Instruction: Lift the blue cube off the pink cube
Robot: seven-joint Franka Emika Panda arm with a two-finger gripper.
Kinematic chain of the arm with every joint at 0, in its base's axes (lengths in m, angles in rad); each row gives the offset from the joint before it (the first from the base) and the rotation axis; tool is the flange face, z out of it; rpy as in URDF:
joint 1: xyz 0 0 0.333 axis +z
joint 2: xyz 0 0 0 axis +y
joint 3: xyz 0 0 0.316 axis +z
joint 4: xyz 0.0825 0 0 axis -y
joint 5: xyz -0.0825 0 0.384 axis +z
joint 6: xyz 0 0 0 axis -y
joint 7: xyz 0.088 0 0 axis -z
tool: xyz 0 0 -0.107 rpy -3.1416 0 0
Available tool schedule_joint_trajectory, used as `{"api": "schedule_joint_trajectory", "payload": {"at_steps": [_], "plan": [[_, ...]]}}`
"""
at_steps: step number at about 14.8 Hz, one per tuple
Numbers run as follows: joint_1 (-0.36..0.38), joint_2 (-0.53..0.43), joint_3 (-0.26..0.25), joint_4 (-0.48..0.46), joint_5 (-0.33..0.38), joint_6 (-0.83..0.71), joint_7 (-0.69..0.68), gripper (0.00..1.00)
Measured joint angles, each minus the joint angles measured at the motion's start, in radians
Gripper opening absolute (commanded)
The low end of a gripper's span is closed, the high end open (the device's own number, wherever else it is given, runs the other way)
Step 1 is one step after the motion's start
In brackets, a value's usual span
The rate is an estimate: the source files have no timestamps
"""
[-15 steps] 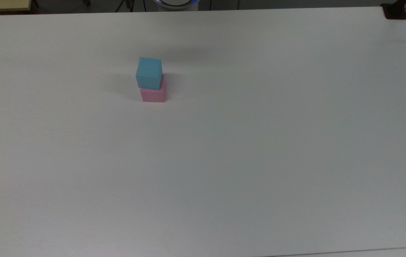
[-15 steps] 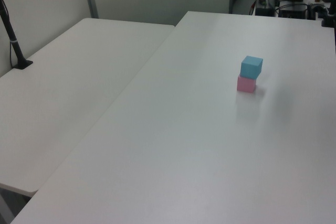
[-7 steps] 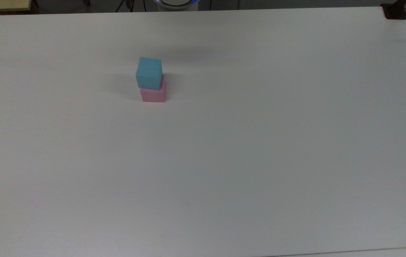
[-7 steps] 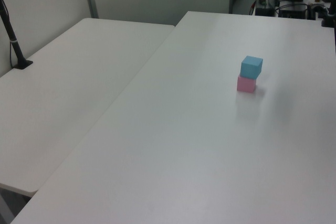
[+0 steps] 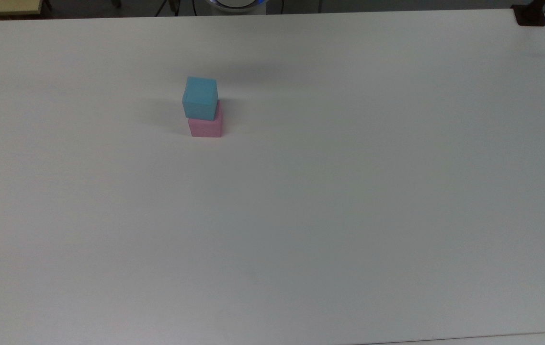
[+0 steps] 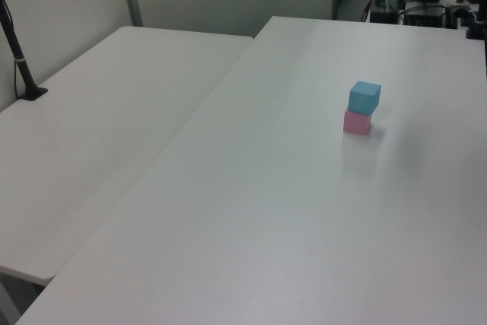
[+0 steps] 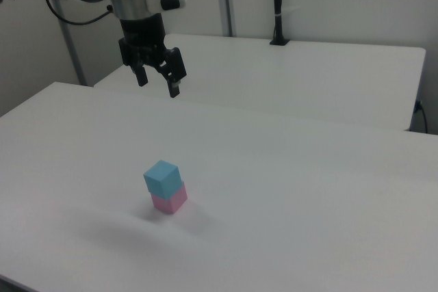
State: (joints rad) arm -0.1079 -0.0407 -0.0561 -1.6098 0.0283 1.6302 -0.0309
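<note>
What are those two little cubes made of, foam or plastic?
Hard to say. The blue cube and the pink cube under it look matte, with plain dull faces and no glare: perhaps foam or painted wood rather than glossy plastic.

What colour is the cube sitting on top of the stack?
Light blue: the blue cube rests on the pink cube. It shows best in the top view.

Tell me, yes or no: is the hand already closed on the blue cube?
No. In the right view the hand hangs open, high above the table, apart from the blue cube, which sits on the pink cube.
</note>
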Motion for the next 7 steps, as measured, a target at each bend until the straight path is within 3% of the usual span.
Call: {"api": "schedule_joint_trajectory", "payload": {"at_steps": [5, 7], "plan": [[0.0, 0.001, 0.0, 0.0, 0.0, 0.0, -0.022, 1.0], [-0.001, 0.003, -0.002, -0.002, 0.0, 0.0, -0.142, 1.0]]}}
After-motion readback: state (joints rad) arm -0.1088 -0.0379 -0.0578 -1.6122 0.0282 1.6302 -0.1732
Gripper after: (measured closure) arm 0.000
